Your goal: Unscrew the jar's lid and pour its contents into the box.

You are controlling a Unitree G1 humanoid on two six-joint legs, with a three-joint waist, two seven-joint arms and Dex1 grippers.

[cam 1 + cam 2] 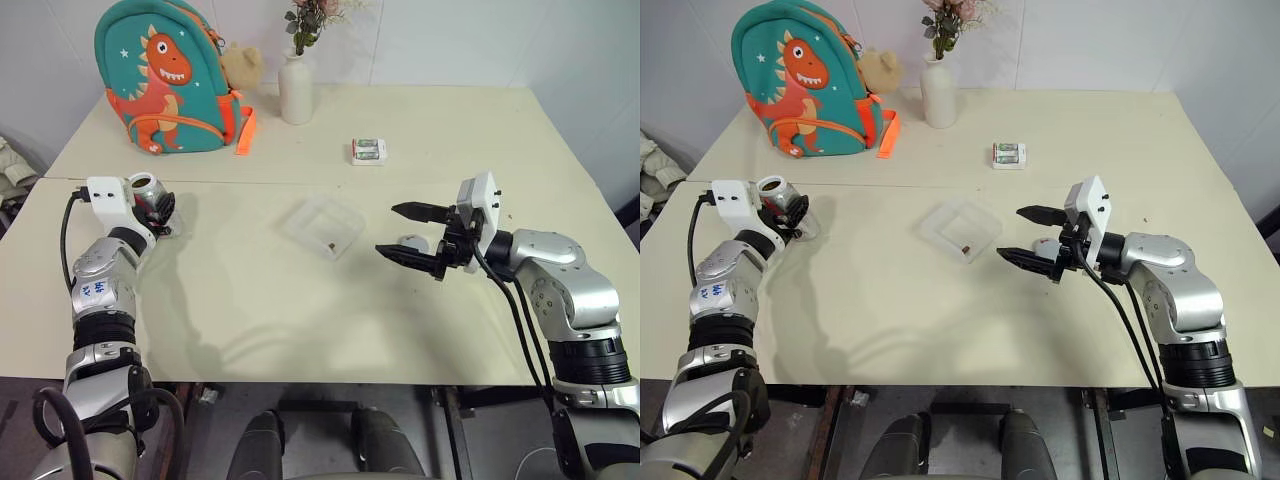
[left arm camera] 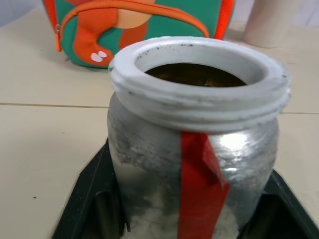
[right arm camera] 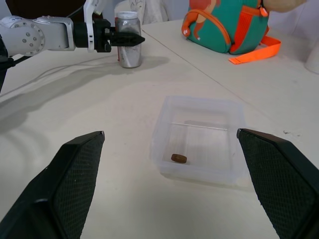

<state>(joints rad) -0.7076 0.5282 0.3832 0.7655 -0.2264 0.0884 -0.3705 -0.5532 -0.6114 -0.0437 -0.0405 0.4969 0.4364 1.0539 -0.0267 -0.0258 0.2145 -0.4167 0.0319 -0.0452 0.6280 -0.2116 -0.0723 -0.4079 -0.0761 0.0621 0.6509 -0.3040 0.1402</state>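
Observation:
The jar (image 1: 145, 186) stands upright on the table at the far left, silvery with a red strip, its threaded mouth (image 2: 199, 64) uncovered. My left gripper (image 1: 160, 208) is open, one finger (image 2: 94, 199) on each side of the jar's lower body. The box (image 1: 322, 225) sits mid-table with one brown bit (image 3: 179, 158) of the contents inside. My right gripper (image 1: 386, 229) hovers open just right of the box, nothing between its fingers. The lid (image 1: 1045, 244), a pale cap with a red mark, lies on the table beneath that gripper.
A dinosaur backpack (image 1: 165, 80) with a plush toy (image 1: 243, 65) beside it stands at the back left. A white vase (image 1: 296, 90) with flowers is behind the box, and a small battery pack (image 1: 368, 151) lies further right.

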